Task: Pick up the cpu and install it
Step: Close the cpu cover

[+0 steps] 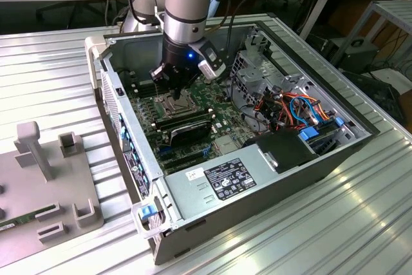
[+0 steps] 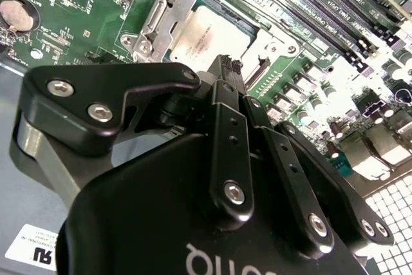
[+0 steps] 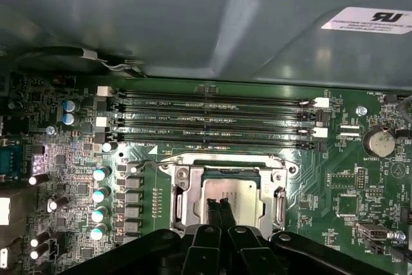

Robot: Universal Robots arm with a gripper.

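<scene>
Standing by the bench (image 1: 51, 62), I see the arm reaching straight down into the open computer case (image 1: 132, 149), with its fingers (image 1: 168, 80) low over the motherboard (image 1: 222, 123). In the first wrist view the fingers (image 3: 210, 214) are pressed together, with hardly a slit between them and nothing gripped. Their tips sit over the near part of the cpu (image 3: 235, 190), touching its top or just above it; I cannot tell which. The cpu lies directly beneath the tips, not off to one side. It rests flat inside the socket frame (image 3: 183, 188), its dull metal top facing up at the fingers. In the second wrist view the cpu (image 2: 209, 37) looks level and squared within that frame. Being square, it has no real long axis, and its edges run parallel to the memory slots (image 3: 212, 120) just beyond it. To my eye the chip looks already placed in its seat.
</scene>
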